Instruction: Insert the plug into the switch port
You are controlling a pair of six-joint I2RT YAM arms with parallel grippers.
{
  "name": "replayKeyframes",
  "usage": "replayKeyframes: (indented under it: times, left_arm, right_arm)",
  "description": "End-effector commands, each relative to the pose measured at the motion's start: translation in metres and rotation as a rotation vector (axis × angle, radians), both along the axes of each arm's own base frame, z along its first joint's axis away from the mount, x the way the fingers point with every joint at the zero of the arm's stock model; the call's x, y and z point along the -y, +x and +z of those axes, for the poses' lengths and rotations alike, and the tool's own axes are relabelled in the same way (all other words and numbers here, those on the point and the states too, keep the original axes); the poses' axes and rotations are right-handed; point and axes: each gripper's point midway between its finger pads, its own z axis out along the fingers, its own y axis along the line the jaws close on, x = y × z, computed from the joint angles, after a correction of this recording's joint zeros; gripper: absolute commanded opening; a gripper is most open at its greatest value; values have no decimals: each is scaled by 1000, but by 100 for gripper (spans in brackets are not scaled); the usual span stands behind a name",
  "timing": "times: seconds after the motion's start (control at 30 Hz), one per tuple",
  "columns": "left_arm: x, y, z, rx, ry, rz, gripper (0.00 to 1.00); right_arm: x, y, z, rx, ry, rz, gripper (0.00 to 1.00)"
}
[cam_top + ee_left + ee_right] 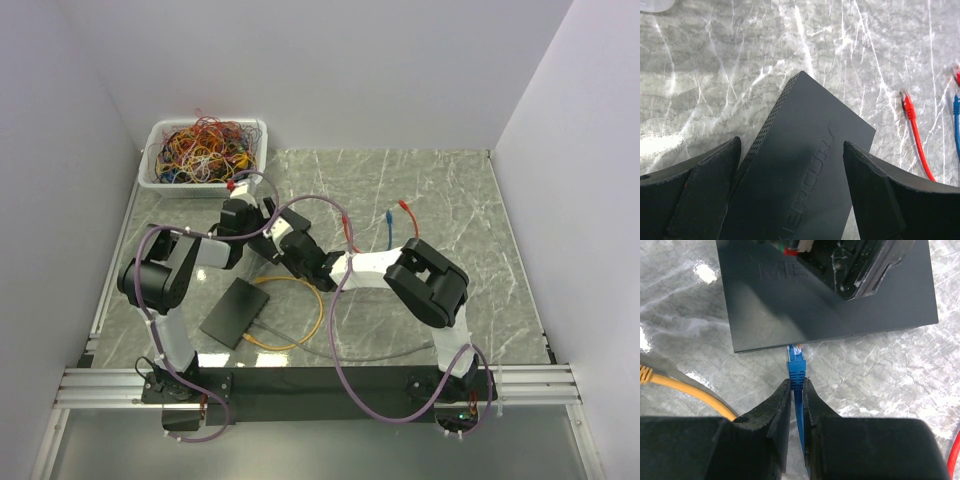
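Both right fingers [777,415] pinch the blue plug [795,364] at the switch [790,295].

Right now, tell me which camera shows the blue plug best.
Right wrist. The blue plug sits centered just ahead of the right claw, which pinches its cable, its tip at the switch edge. The top view hides it behind the arms. The left wrist shows the switch top, not this plug.

A lab test cell: white panels wall a marble-look surface [450,190], arms bolted to an aluminium rail [300,385] at 6 o'clock, cable bin [205,152] at 11 o'clock.
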Motion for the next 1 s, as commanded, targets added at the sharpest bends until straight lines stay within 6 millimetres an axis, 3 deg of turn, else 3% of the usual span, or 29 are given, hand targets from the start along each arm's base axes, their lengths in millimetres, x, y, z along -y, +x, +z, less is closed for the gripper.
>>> replayKeyframes:
  times: [0.0, 0.2, 0.6, 0.83, 0.97]
  left_arm:
    - [35, -170, -115, -650, -28, -169, 89]
    - [53, -195, -117, -675, -44, -197, 89]
    - [53, -240, -129, -732, -97, -210, 89]
    - [49, -244, -131, -735, -82, -198, 89]
    - [45, -237, -127, -714, -45, -177, 90]
  right_arm:
    - [-64, 32, 90, 165, 345, 33, 0]
    - [-72, 33, 101, 161, 386, 44, 0]
    - [-98, 14, 127, 165, 482, 142, 0]
    - [-109, 2, 135, 152, 523, 211, 0]
    - [-96, -7, 121, 112, 506, 180, 5]
